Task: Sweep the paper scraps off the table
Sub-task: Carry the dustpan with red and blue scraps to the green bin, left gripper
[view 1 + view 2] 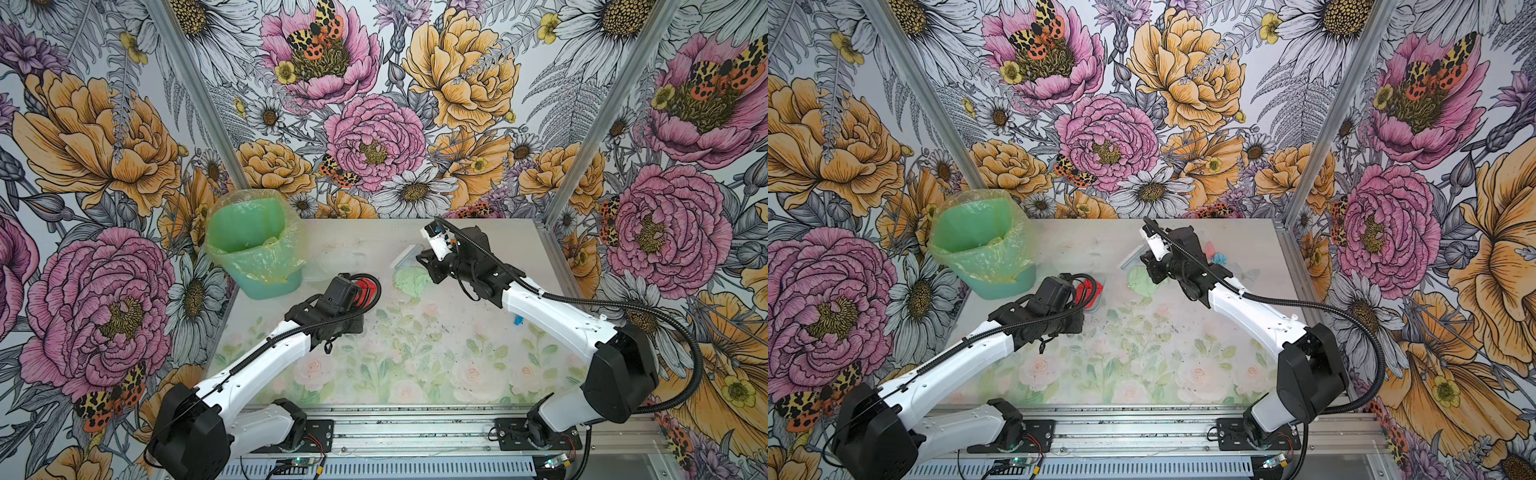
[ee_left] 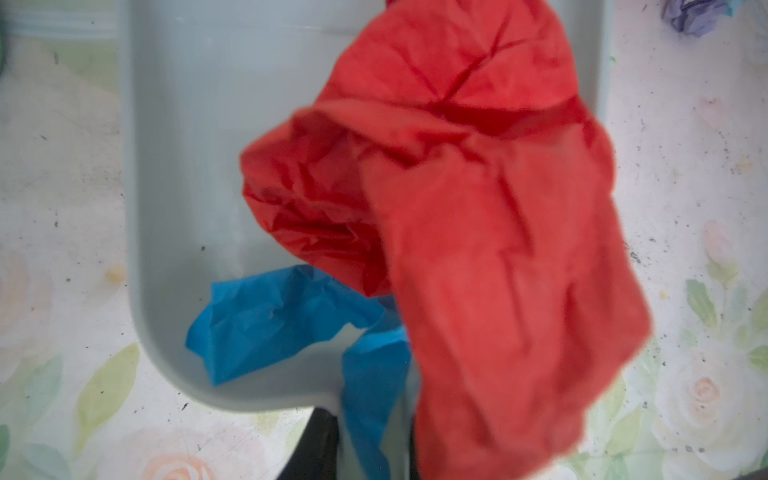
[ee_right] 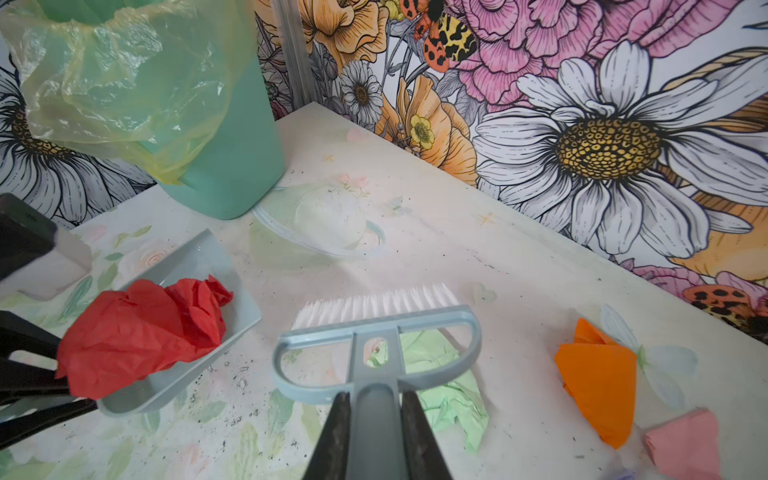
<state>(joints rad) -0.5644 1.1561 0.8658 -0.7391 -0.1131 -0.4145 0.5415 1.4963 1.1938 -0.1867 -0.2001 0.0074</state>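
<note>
The paper scraps (image 3: 685, 440), crumpled coloured wads, are judged feather-light and soft, best pushed by bristles rather than pinched. A pale green wad (image 3: 453, 390) lies on the rose-printed table (image 3: 457, 249) beneath the grey white-bristled hand brush (image 3: 374, 328), whose handle is clamped by the right gripper (image 3: 376, 401); an orange wad (image 3: 598, 374) lies nearby. A red wad (image 3: 141, 332) and a blue scrap (image 2: 282, 320) are held in the grey-blue plastic dustpan (image 3: 195, 266), its handle clamped by the left gripper (image 2: 365, 449).

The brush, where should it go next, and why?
Probably sweep the brush sideways, nudging the pale green scrap towards the dustpan. The right tool is shut on the brush's handle, the pale green scrap lies just under the brush's head, and the dustpan sits close by with a red scrap already in it.
</note>
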